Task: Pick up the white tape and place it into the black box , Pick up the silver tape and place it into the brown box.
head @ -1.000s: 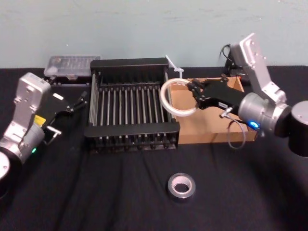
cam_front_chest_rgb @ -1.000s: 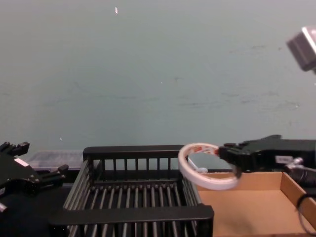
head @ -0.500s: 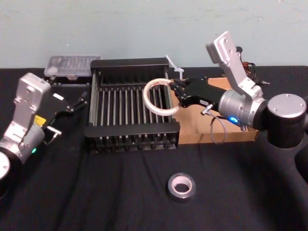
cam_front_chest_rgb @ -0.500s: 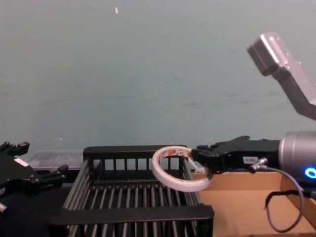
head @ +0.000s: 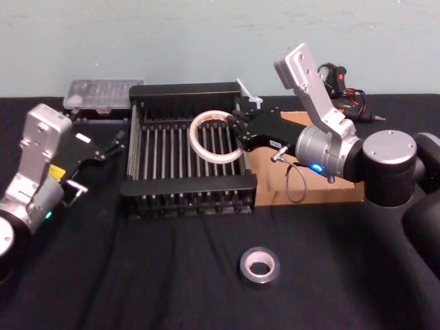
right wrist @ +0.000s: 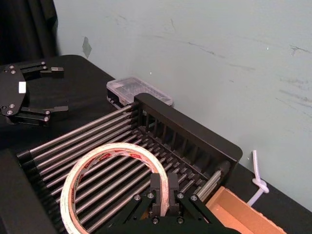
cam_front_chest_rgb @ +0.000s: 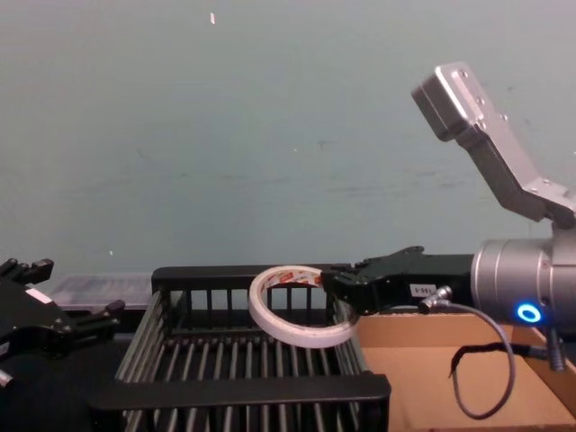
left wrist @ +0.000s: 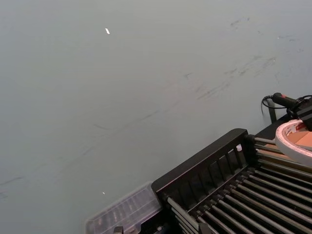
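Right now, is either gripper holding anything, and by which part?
The right gripper pinches the white tape by the wall of its ring, on the side nearest the arm, over the black box. The left gripper is open, empty.

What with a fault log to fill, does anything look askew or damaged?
Nothing stands out: right gripper holds the white tape over the black box, silver tape lies flat on the table, left gripper parked at left.
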You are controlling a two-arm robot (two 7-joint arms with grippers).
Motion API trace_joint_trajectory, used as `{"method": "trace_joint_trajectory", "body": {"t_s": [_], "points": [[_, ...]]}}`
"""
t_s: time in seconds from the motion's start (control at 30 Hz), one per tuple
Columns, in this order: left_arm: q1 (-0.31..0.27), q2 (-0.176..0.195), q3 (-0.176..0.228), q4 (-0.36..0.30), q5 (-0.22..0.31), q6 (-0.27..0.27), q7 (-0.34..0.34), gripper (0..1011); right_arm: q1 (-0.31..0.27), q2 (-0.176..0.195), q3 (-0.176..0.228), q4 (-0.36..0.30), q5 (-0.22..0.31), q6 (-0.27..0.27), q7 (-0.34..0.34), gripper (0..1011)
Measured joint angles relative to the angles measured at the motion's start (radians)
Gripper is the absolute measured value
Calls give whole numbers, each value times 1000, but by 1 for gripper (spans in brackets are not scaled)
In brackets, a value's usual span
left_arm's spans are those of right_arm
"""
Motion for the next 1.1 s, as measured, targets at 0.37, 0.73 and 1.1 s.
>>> {"method": "trace_joint_trajectory", "body": {"t_s": [0.37,0.73,1.1], "points": [[0,0,0,0,0,0,0,1001,-2,3,1,-4,0,1,0,96],[0,0,0,0,0,0,0,1001,-3,5,2,-7,2,2,0,249],[0,0,0,0,0,0,0,1001,-4,6,2,-8,3,3,0,602]]}}
